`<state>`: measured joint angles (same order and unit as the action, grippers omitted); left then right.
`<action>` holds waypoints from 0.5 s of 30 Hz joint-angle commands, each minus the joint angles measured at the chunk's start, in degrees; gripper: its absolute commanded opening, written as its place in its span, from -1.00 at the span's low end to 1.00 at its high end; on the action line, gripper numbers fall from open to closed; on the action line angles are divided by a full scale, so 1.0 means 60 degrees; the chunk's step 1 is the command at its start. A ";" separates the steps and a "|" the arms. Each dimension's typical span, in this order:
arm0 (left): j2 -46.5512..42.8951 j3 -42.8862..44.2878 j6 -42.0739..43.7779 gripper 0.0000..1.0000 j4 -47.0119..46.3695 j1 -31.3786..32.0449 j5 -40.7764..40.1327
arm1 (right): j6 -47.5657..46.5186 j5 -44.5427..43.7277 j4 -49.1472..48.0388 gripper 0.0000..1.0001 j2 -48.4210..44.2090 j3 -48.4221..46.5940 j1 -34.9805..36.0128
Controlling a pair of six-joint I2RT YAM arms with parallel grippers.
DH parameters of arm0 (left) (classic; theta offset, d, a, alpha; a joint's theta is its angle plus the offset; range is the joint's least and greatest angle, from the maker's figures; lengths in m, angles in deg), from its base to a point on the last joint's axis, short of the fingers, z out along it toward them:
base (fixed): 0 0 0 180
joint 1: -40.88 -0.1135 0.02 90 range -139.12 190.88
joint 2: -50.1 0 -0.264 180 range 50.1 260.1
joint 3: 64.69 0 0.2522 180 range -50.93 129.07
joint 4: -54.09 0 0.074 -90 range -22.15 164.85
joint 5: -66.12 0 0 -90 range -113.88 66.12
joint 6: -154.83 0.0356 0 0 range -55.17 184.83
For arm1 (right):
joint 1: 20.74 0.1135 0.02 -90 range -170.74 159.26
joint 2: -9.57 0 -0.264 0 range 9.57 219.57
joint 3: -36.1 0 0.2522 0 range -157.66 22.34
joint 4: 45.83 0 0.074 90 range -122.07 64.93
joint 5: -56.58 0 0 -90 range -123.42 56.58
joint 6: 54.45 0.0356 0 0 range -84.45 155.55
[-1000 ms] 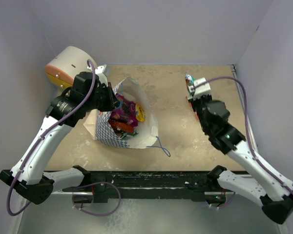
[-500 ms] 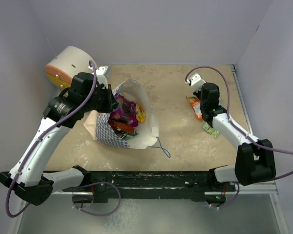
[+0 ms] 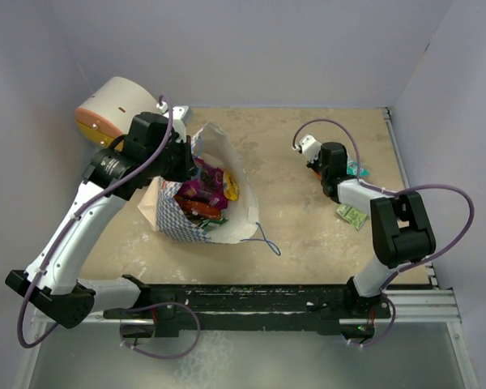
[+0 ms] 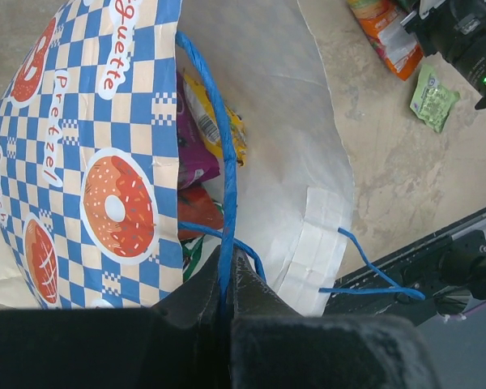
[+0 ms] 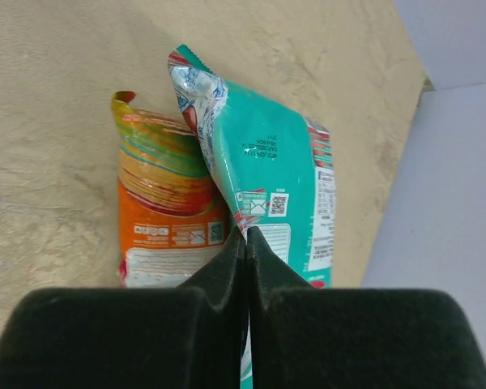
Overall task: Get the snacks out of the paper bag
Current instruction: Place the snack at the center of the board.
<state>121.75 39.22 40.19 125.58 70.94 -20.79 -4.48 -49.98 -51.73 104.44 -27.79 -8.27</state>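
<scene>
Peeking down the left gripper (image 4: 224, 285): pinched tight on the blue cord handle (image 4: 223, 162) of the paper bag (image 4: 89, 121), cord running straight ahead out of the clamp. Off to its left, the bag's chequered outside with the doughnut prints. Ahead and to the right, the cream inside, mouth gaping open. Tucked in just past the cord: a yellow packet (image 4: 219, 121) farthest ahead, a purple pouch (image 4: 193, 158) nearer, a red packet (image 4: 198, 212) nearer again, and a sliver of green packet (image 4: 191, 253) right by the clamp. Second handle loop (image 4: 373, 271) lying out to the gripper's right.

Over at the right gripper (image 5: 247, 239): squeezed together on the edge of a teal packet (image 5: 267, 162), which stretches away ahead of it. Just left of that, touching and partly under it, an orange packet (image 5: 166, 207) flat on the table (image 5: 57, 121). From above, also a light-green packet (image 3: 352, 215) lying apart beside that arm, well away from the bag. Big cream cylinder (image 3: 113, 105) behind the left arm, up against the wall.
</scene>
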 commanded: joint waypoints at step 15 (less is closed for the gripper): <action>0.0298 0.0535 0.0325 -1.00 0.0196 -0.0045 0.0379 | 0.1784 0.0877 0.0532 -1.00 0.0169 0.0443 0.0384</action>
<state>123.81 39.97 40.52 126.89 70.92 -20.96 4.51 -45.80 -51.08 105.31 -26.48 -6.87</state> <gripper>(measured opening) 0.008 0.004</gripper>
